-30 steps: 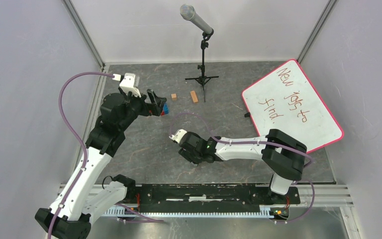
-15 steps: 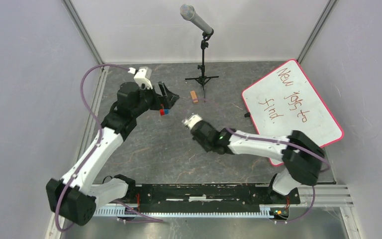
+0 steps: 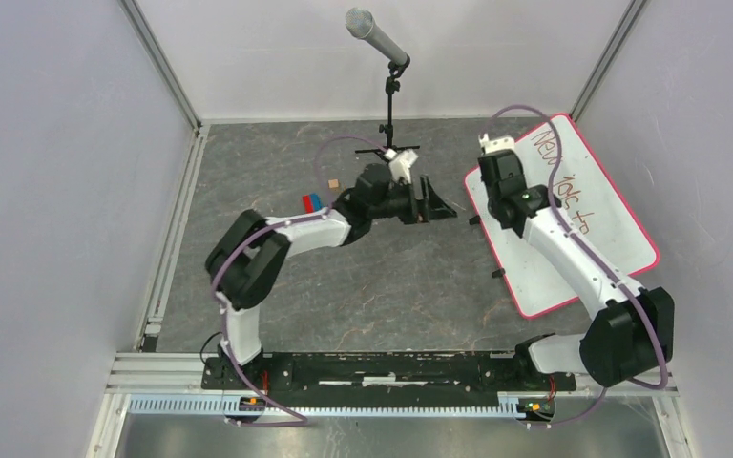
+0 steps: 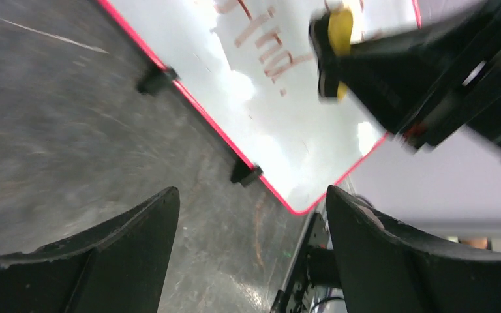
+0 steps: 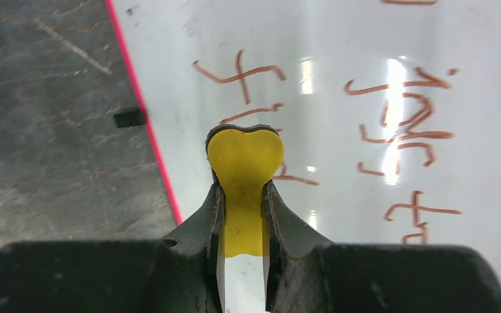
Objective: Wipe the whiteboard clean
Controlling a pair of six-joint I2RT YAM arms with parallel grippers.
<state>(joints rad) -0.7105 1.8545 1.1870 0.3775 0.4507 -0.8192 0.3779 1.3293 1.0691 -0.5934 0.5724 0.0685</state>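
Note:
The whiteboard (image 3: 611, 239) lies at the right of the table, white with a red-pink rim and red handwriting. My right gripper (image 3: 508, 198) hovers over its left part, shut on a yellow eraser (image 5: 244, 156) with a dark backing. In the right wrist view the gripper (image 5: 242, 189) points at the word near the board's (image 5: 339, 215) left rim. My left gripper (image 3: 442, 205) stands open and empty just left of the board, above the table. Its wrist view shows the board (image 4: 287, 124), the yellow eraser (image 4: 339, 29) and the gap between its own jaws (image 4: 251, 192).
A microphone on a tripod stand (image 3: 388, 105) stands at the back middle. Behind my left arm lie a red and blue block (image 3: 312, 201) and a small wooden block (image 3: 334, 182). Black clips (image 3: 474, 219) stick out from the board's left rim. Walls close in on three sides.
My right arm swung from the table's middle to the whiteboard with its jaws closed on the eraser. My left arm swept right, from the blocks to just beside the board.

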